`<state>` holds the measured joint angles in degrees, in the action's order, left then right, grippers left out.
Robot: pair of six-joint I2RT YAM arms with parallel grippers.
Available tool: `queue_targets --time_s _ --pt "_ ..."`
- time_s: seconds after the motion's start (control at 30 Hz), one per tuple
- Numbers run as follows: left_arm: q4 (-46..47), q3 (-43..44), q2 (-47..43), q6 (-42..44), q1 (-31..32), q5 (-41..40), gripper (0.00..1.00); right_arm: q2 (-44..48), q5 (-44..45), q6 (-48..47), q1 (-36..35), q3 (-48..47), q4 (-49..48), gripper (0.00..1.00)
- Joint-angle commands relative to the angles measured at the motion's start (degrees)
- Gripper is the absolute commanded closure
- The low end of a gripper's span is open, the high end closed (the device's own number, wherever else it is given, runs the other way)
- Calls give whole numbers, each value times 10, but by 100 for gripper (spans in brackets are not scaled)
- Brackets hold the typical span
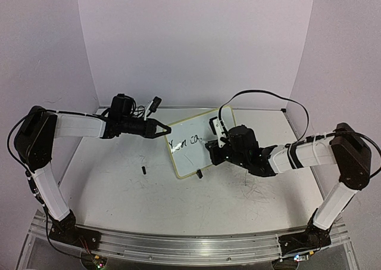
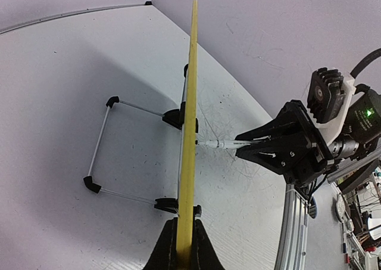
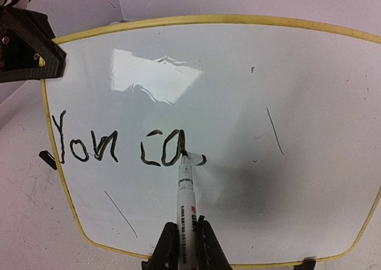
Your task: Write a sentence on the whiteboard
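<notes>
Black marker (image 3: 186, 189) is pinched in the right claw (image 3: 185, 239), tip on the whiteboard (image 3: 280, 73) at 12 o'clock, blank space toward 3; whiteboard's clamped edge-on by the left claw (image 2: 184, 246).

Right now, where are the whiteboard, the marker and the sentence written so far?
the whiteboard (image 3: 286, 73), right wrist view, bare white surface, upper right.
the marker (image 3: 186, 192), right wrist view, white barrel below the tip.
the sentence (image 3: 59, 145), right wrist view, stem of its first letter, Y.

One whiteboard (image 1: 189, 157), one marker (image 3: 186, 189), one small black piece (image 1: 144, 170), two tools: left tool (image 1: 166, 129), right tool (image 2: 257, 142).
</notes>
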<state>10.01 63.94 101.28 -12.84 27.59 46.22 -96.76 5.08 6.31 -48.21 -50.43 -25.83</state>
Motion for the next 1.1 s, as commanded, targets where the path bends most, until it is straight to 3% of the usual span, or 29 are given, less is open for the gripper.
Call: queue_targets --time_s 0.0,0.33,1.07 --pt "-19 -9 -26 15 -4 -5 100 18 10 4 2 16 20 100" --pt "-20 -8 -23 15 -4 -4 100 70 -5 -21 2 36 -1 100" --pt "-20 -8 -26 14 -4 -3 100 4 23 -16 9 -27 -16 100"
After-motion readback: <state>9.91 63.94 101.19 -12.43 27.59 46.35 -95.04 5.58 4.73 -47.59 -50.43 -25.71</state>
